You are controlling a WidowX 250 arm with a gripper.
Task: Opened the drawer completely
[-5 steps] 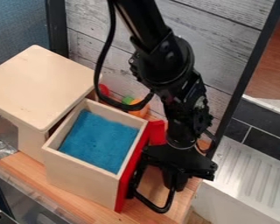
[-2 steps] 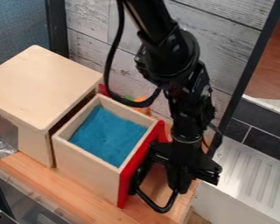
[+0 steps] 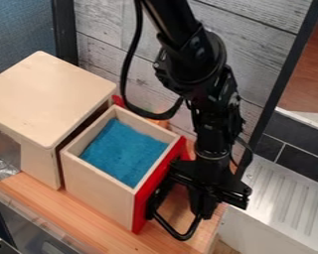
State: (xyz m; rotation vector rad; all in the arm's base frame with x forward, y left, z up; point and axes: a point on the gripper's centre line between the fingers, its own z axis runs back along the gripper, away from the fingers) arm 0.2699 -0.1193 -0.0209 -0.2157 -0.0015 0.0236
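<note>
Shifted squarer to the cabinet (image 3: 42, 96), the drawer (image 3: 95, 186) stands beside the pincer (image 3: 175, 211), apparently fully out — the pincer at its red front (image 3: 145, 201), presumably for pulling — whether apart or clamped, one cannot tell.

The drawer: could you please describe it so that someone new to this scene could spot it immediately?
Find the pale wooden cabinet at the left of the wooden counter. The drawer sticks out of its right side, toward the gripper. Unlike the closed-topped cabinet, it is an open box with a blue lining and a red front.
</note>
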